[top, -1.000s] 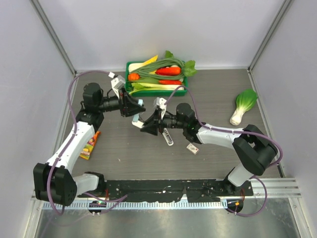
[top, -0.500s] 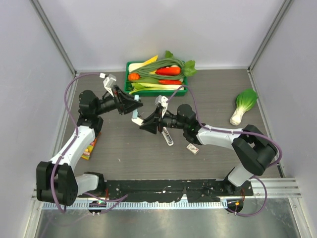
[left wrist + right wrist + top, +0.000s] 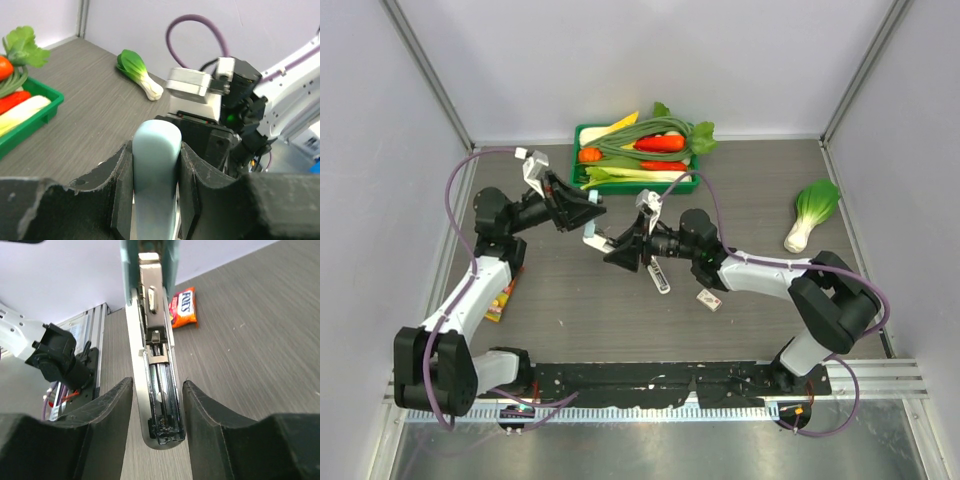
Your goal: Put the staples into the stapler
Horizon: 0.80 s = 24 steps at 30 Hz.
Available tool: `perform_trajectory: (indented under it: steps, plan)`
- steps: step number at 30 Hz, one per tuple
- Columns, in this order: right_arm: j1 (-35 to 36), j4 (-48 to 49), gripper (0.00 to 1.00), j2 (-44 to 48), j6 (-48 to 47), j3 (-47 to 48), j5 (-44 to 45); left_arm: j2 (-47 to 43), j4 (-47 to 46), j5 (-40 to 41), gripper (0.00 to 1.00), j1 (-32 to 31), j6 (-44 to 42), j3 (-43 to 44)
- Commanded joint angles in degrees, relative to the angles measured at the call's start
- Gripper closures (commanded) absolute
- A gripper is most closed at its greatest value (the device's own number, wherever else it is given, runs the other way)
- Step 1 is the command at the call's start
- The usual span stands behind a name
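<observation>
Dark wood-grain table (image 3: 620, 320) carries the work. Centre frame, the pale blue plastic-and-metal stapler (image 3: 160, 367) is raised and opened. The left tool (image 3: 156, 175) is clamped on its blue cap. The right tool (image 3: 156, 395) flanks the metal rail (grip cannot be told). The small whitish staples box (image 3: 709, 299) lies on the table, right of centre.

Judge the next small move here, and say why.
Probably the right gripper re-grips the stapler, since the left gripper clamps its blue body, the magazine lies open, and the staples box sits untouched on the table.
</observation>
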<state>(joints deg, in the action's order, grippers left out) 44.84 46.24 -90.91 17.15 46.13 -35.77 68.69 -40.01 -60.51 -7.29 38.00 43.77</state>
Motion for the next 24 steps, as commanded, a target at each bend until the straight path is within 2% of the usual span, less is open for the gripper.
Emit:
perform_trajectory:
  steps: [1,13,24]
  plan:
    - [-1.07,-3.35,0.49,3.02,1.4,1.51,-6.5,-2.42,-3.15,-5.83,1.0,-2.72,-8.02,0.35]
    - [-3.44,0.78,0.4,5.22,5.53,1.69,-14.94,-1.89,8.97,-12.61,1.0,-6.86,-16.54,2.55]
    - [-3.09,0.79,0.4,4.7,4.21,0.54,-11.25,-1.01,11.8,-11.38,1.0,-8.0,-18.57,2.81]
